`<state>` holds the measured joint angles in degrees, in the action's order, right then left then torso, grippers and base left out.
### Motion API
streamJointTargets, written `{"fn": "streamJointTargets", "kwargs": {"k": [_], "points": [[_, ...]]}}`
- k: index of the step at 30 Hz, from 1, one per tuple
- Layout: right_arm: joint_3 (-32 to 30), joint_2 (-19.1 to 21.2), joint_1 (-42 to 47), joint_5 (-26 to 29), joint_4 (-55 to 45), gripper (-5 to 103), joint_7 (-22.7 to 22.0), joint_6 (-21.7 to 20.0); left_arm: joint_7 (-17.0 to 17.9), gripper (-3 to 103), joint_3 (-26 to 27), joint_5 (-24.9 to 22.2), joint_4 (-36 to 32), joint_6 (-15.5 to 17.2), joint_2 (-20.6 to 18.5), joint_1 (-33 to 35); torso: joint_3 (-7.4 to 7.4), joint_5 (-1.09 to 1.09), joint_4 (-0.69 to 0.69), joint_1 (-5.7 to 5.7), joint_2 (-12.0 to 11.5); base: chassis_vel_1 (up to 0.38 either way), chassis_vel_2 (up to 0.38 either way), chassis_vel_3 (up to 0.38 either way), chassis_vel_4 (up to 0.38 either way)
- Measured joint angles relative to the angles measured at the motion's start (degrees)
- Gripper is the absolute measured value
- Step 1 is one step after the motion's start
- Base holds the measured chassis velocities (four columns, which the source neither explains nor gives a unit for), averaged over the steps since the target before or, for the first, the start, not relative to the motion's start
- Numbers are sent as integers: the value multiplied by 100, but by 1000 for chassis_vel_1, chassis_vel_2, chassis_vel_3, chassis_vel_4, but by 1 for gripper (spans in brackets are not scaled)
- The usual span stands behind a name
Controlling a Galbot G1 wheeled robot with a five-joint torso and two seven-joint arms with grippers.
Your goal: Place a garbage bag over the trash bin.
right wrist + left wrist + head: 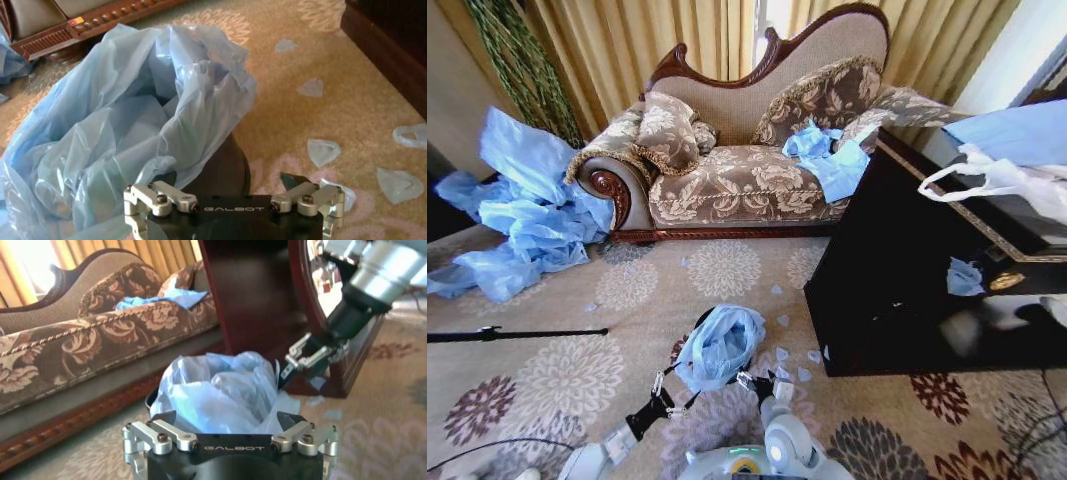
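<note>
My trash bin stands on the flowered rug, between my 2 arms. The garbage bag is bunched over its mouth in a crumpled light blue heap, puffed up above the rim, with the black wall showing below it on my side.

My left gripper sits just beside the bin on its left. From the left wrist camera the jaws stand spread to either side of the bag, with the plastic lying between them; I cannot tell whether they pinch any of it.

My right gripper is just beside the bin on the right. From the right wrist camera its jaws are parted too, the bag against one side and the bin's dark wall between them.

A dark cabinet stands to the right, a sofa beyond.
</note>
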<state>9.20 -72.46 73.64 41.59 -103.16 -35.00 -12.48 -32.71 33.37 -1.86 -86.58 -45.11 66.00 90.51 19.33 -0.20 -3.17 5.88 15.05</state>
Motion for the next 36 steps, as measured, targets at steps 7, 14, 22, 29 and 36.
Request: {"fn": "streamJointTargets", "kwargs": {"k": [7, 14, 22, 29, 36], "points": [[-61, 239, 236, -370, -148, 100, 213, 39, -214, 100, 97, -664, -288, 220, -71, 235, 0, 1, 0, 0, 0, 0, 0, 0, 0], [-304, 557, 597, -909, -419, 100, 706, 135, -321, 100, 95, -1103, -406, 486, -91, 190, 0, 1, 0, 0, 0, 0, 0, 0, 0], [-1249, 1243, 104, -306, -1186, 100, 1659, 139, 178, 100, 275, -1721, -1049, 1423, -171, 465, 0, -1, 1, 0, 0, 0, 0, 0, 0], [-1223, 1316, -1073, 1176, -463, 100, 2532, -77, 1006, 100, 283, -1589, -1430, 2257, -228, 292, 1, 1, 2, 1, 0, 0, 0, 0, 0], [-890, 1201, -1809, 2346, 522, 96, 2911, -465, 2177, 100, -64, -1550, -1913, 4014, -426, 49, 1, -2, 0, 1, 0, 0, 0, 0, 0]]}}
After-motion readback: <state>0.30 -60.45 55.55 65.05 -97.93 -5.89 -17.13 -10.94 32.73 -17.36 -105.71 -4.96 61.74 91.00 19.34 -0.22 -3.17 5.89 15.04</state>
